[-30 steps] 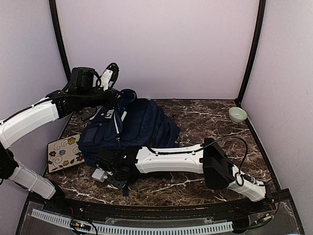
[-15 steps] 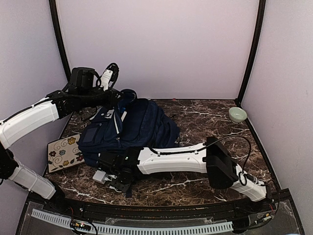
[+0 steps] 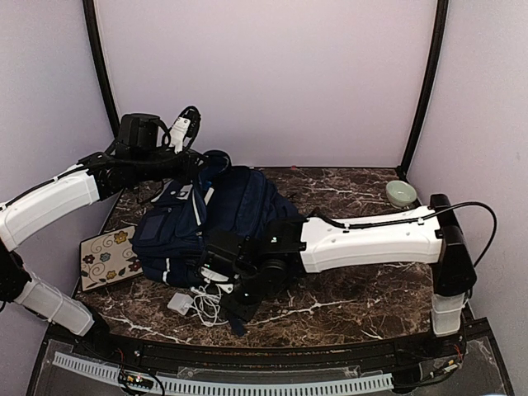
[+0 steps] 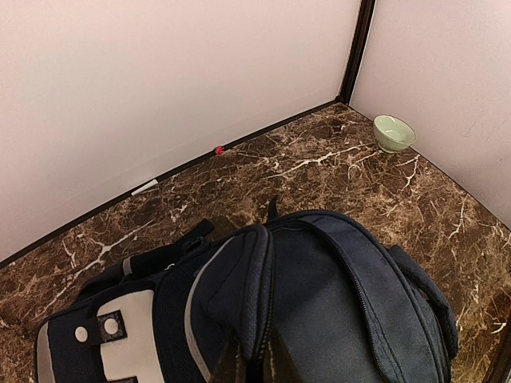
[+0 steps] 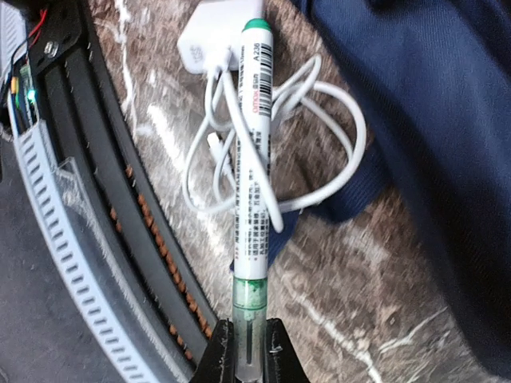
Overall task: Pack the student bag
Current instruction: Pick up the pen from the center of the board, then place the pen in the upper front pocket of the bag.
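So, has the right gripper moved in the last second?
Yes. The right gripper, shut on a pen, has shifted right in the top view, away from the floral tile.

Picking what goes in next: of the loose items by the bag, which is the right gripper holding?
The green-ended pen, pinched in the right gripper; the white charger lies loose, the floral card sits left of the student bag.

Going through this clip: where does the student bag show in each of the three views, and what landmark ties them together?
Top external: student bag lies left of centre.
Left wrist: student bag fills the lower half.
Right wrist: student bag runs along the right edge.
Shared landmark: brown marble tabletop, in all three.
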`<state>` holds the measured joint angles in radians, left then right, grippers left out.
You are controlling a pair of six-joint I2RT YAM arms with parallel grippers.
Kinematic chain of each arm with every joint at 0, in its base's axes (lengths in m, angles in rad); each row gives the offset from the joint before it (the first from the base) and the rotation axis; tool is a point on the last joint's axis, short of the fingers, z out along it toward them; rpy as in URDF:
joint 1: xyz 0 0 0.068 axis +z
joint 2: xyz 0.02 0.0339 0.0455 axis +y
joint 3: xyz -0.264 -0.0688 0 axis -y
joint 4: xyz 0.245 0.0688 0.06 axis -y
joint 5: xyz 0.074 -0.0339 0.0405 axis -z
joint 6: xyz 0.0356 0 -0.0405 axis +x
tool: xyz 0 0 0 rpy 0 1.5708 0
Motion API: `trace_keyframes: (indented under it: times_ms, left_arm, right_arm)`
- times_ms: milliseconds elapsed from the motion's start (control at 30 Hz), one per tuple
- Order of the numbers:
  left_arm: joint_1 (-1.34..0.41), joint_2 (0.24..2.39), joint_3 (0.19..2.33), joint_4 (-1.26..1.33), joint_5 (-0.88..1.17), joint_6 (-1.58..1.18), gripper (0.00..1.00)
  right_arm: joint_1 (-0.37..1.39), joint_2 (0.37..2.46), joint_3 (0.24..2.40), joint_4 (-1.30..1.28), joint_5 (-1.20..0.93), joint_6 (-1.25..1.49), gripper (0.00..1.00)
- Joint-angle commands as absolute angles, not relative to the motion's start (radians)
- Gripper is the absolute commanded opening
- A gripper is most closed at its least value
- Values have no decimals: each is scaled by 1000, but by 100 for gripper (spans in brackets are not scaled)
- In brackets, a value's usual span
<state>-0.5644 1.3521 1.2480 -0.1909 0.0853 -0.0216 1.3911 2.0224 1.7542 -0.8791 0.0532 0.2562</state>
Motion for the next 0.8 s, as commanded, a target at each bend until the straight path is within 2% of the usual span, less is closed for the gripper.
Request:
trace_keyframes:
  times_ms: [0,167,400,600,767]
  left_arm:
    - [-545,1282,1262,-30,65,-3,0]
    - [-545,1279,1262,-31,63,0,0]
    - [-546,1280,1264,-32,65,-2,0]
    - [-545,1281,1264,-32,68,-2,0]
    - [-546,1281,1266,-32,77,-5,0]
  right_arm:
    - [1390,1966,1639,-914,-80,294,0]
    - [1392,1871,1445,-902,-152,349,0]
    - [1397,1758,1306,-893,-186,393,0]
    - [1373,1530,1342,-782,-193,417,0]
    - [1196,1426,1354,-533,-199,577,0]
